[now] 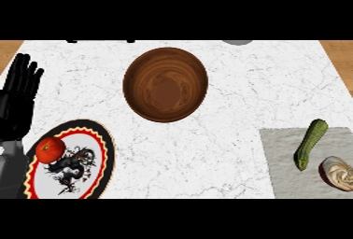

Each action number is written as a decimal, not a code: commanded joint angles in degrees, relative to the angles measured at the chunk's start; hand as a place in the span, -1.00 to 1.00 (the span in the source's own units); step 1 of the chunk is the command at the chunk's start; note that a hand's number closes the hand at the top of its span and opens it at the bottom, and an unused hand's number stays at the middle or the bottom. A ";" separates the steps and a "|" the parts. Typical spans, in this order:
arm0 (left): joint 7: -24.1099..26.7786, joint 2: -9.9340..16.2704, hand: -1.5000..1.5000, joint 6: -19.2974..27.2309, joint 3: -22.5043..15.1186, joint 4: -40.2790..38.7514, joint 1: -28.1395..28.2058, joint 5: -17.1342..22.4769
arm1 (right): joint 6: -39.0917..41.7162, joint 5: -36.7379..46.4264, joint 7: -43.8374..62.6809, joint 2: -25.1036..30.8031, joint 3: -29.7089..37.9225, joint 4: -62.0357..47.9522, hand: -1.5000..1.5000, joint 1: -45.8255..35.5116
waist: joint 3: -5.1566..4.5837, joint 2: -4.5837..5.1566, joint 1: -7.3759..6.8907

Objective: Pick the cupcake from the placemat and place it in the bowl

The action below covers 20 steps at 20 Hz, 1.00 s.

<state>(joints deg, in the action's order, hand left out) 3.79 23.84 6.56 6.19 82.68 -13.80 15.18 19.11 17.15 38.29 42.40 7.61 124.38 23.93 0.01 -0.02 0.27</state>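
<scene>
Cream-topped cupcake (338,173) sits untouched on the placemat (286,144) beside the zucchini (310,144), left robot hand (19,93) resting open and empty, so approach from the right, clear of the zucchini.

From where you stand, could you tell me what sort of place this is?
Probably a kitchen counter: a white marble top carrying a wooden bowl, a patterned plate with a tomato, and a grey placemat with a cupcake and zucchini.

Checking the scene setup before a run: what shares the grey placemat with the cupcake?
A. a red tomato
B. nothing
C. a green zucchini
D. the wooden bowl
C: a long green zucchini lies on the grey cloth placemat beside the cream-frosted cupcake; the red tomato sits on the patterned round plate.
</scene>
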 commanded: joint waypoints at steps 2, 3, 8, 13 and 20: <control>-1.65 -1.59 0.00 1.37 0.21 -1.24 -3.59 -1.89 | 0.92 3.81 -6.57 -3.55 2.16 -7.87 -1.00 -2.18 | 0.01 0.02 0.18; -2.27 -0.64 0.00 -0.78 0.94 -0.52 -2.74 -1.06 | 2.38 4.82 -7.53 -3.86 2.32 -8.65 -1.00 -1.95 | 0.00 0.00 0.09; -3.27 -2.77 0.00 0.40 0.10 5.02 1.33 -3.35 | 1.31 9.34 -11.62 -8.50 1.11 -10.23 -1.00 -4.83 | 0.00 -0.03 -0.16; 0.71 -2.74 0.00 -2.31 3.61 -2.67 -1.48 -2.78 | 2.49 11.29 -18.00 -9.49 3.64 -16.39 -1.00 -7.41 | -0.01 0.06 0.01; -4.65 -1.61 0.00 -3.84 5.03 5.12 1.53 -2.83 | 3.27 16.80 -23.50 -11.79 5.31 -19.64 -1.00 -5.19 | 0.00 -0.03 -0.11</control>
<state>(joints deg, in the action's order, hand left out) 1.34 20.92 4.32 9.44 85.88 -12.73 11.68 21.67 32.30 18.35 30.93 10.71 107.44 18.55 0.01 -0.03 0.17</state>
